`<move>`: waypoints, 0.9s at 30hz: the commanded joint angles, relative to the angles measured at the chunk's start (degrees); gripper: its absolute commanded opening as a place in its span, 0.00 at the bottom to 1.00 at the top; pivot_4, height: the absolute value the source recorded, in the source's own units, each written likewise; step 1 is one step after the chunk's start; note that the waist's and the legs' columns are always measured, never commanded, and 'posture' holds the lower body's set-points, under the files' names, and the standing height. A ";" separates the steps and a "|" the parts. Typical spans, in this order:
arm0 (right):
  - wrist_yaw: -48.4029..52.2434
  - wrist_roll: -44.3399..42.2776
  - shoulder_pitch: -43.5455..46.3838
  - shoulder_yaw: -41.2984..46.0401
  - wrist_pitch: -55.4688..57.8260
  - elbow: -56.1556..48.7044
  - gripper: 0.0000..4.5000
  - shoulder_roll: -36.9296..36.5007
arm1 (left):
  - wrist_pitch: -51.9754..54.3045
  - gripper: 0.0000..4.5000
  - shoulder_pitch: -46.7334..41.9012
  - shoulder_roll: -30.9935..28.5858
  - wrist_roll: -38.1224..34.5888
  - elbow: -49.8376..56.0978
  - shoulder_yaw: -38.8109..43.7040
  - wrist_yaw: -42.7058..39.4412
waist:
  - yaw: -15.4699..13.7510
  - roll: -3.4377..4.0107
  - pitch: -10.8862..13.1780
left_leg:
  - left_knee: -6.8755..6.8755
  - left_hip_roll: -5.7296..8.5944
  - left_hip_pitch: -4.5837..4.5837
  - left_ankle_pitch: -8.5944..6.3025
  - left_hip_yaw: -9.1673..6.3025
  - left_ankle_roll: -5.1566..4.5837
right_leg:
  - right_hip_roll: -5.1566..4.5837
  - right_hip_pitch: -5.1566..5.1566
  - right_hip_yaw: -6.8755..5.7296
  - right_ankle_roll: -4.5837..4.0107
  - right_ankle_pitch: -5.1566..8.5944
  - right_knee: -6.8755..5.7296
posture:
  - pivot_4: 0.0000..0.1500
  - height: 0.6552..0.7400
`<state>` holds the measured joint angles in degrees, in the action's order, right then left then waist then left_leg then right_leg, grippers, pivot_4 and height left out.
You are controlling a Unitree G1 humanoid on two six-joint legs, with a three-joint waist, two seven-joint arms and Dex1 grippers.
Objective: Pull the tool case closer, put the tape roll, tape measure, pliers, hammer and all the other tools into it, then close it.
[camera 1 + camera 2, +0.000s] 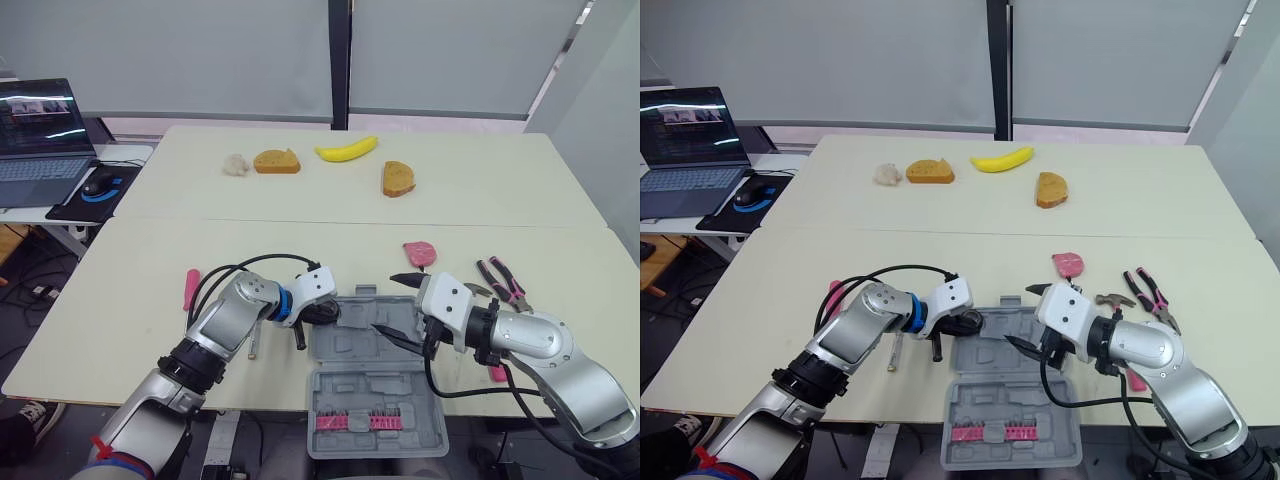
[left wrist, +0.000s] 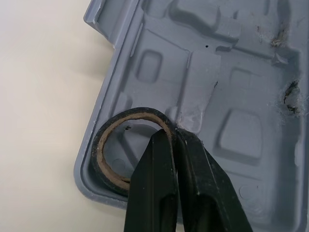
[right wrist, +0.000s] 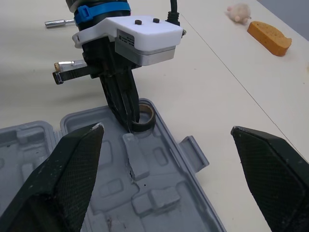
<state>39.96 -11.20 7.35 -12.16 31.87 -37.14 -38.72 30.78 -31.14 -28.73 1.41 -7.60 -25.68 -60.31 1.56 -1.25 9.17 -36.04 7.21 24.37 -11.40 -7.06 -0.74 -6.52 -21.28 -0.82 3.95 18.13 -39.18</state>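
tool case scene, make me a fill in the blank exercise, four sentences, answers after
1. The left gripper is shut on the ___ at a corner of the open tool case.
2. The right gripper hangs over the case with its jaws ___.
3. The pliers, on the table to the robot's right of the case, have ___ handles.
4. On the far table, the ___ lies between two bread slices.

Missing words: tape roll; open; pink; banana.

Silver-grey left arm [image 1: 225, 325] and right arm [image 1: 545, 340] of a humanoid robot, tipped with black fingers [image 2: 159, 193].
A blue ring [image 1: 285, 305] circles the left wrist, its white housing [image 3: 145, 46] carries two dark screws [image 3: 147, 21] and a printed label [image 3: 124, 38], and black cables [image 1: 215, 280] loop alongside.
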 commanded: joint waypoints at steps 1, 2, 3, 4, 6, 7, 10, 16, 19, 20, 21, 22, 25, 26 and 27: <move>-0.19 0.22 0.46 0.35 -0.35 -1.27 1.00 0.16 | -1.44 0.06 -1.02 0.37 0.81 -0.59 -0.49 0.14 | -0.02 0.00 0.00 | 0.00 0.00 0.00 0.00 0.00 0.00 | 0.00 0.00 0.00 0.00 0.00 0.00 | 1.00 1.00; -0.22 0.22 0.47 0.35 -0.36 -1.26 1.00 0.15 | -1.68 0.11 -1.08 0.46 0.88 -0.75 -0.46 0.21 | -0.05 0.00 0.00 | 0.00 0.00 0.00 0.00 0.00 0.00 | 0.00 -0.01 0.00 0.00 0.00 0.00 | 1.00 1.00; -0.24 0.22 0.48 0.35 -0.38 -1.26 1.00 0.14 | -1.77 0.15 -1.15 0.58 0.81 -0.85 -0.39 0.20 | -0.06 0.00 0.00 | 0.00 0.00 0.00 0.00 0.00 0.00 | 0.00 -0.01 0.00 0.00 0.00 0.00 | 1.00 1.00; -0.24 0.24 0.58 0.34 -0.40 -1.17 1.00 0.15 | -1.82 0.21 -1.30 0.72 0.73 -1.02 -0.29 0.19 | -0.06 0.00 0.00 | 0.00 0.00 0.00 0.00 -0.01 0.00 | 0.00 -0.01 -0.01 0.00 0.00 0.01 | 1.00 1.00; -0.17 0.38 0.73 0.32 -0.50 -1.00 1.00 0.20 | -2.06 0.35 -1.51 0.82 0.80 -1.16 0.00 0.34 | -0.07 0.00 0.00 | 0.00 0.01 0.00 0.00 -0.01 0.00 | 0.00 -0.01 -0.01 0.00 0.00 0.02 | 1.00 1.00; -0.13 0.44 0.77 0.31 -0.53 -0.95 1.00 0.23 | -2.15 0.35 -1.56 0.80 0.83 -1.18 0.06 0.32 | -0.08 0.00 0.00 | 0.00 0.01 0.00 0.00 -0.01 0.00 | 0.00 -0.01 -0.01 0.00 0.00 0.02 | 1.00 1.00; -0.04 0.56 0.97 0.29 -0.58 -0.79 1.00 0.38 | -2.27 0.35 -1.49 0.53 0.80 -0.95 0.17 0.12 | -0.08 0.00 0.00 | 0.00 0.01 0.00 0.00 -0.01 0.00 | 0.00 -0.02 -0.01 0.00 0.00 0.03 | 1.00 1.00; 0.43 0.66 1.45 0.24 -0.83 -0.29 1.00 0.63 | -1.50 0.35 -1.58 -0.25 -0.18 1.46 1.39 -0.56 | -0.07 0.00 0.00 | 0.00 0.01 0.00 0.00 -0.01 0.00 | 0.00 -0.01 -0.01 0.00 0.00 0.02 | 1.00 1.00; 0.60 0.65 1.81 0.26 -0.95 0.00 1.00 0.70 | -0.48 0.35 -1.62 -0.80 -1.49 3.62 2.92 -1.03 | -0.05 0.00 0.00 | 0.00 0.01 0.00 0.00 -0.01 0.00 | 0.00 -0.01 -0.01 0.00 0.00 0.02 | 1.00 1.00; 0.63 0.64 1.91 0.33 -0.98 0.07 1.00 0.72 | -0.56 0.35 -1.49 -1.14 -2.05 4.47 3.52 -1.26 | -0.03 0.00 0.00 | 0.00 0.01 0.00 0.00 -0.01 0.00 | 0.00 -0.01 -0.01 0.00 0.00 0.02 | 1.00 1.00; 0.64 0.67 1.93 0.37 -1.06 0.15 1.00 0.75 | -0.35 0.35 -1.26 -1.43 -2.66 5.24 4.20 -1.33 | 0.00 0.00 0.00 | 0.00 0.01 0.00 0.00 -0.01 0.00 | 0.00 -0.01 0.00 0.00 0.00 0.02 | 1.00 1.00; 0.65 0.71 1.93 0.38 -1.13 0.23 1.00 0.78 | -1.05 0.35 -0.98 -1.76 -3.19 5.87 4.95 -1.25 | 0.01 0.00 0.00 | 0.00 0.00 0.00 0.00 -0.01 0.00 | 0.00 -0.01 0.00 0.00 0.00 0.02 | 1.00 1.00; 0.70 0.79 1.84 0.53 -1.34 0.42 1.00 0.79 | -3.64 0.35 0.24 -2.11 -4.96 6.84 7.46 -0.48 | 0.02 0.00 0.00 | 0.00 0.00 0.00 0.00 -0.01 0.00 | 0.00 -0.01 0.00 0.00 0.00 0.02 | 1.00 1.00; 0.69 0.81 1.70 0.71 -1.48 0.54 1.00 0.76 | -5.71 0.35 1.31 -1.76 -6.46 7.22 8.90 -0.64 | 0.02 0.00 0.00 | 0.00 0.00 0.00 0.00 -0.01 0.00 | 0.00 -0.01 0.00 0.00 0.00 0.03 | 1.00 1.00; 0.75 0.86 1.56 0.89 -1.71 0.76 1.00 0.67 | -6.52 0.35 2.43 -1.31 -7.82 7.50 10.25 -0.52 | 0.02 0.00 0.00 | 0.00 0.00 0.00 0.00 -0.01 0.00 | -0.01 -0.02 0.00 0.00 0.00 0.03 | 1.00 1.00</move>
<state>40.69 -10.25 8.56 -12.47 31.57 -35.57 -38.01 26.46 -29.60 -30.36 -4.13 -2.17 -17.80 -60.79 1.58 -1.25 9.17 -36.04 7.21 24.37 -11.40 -7.07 -0.73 -6.54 -21.30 -0.81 3.95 18.13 -39.13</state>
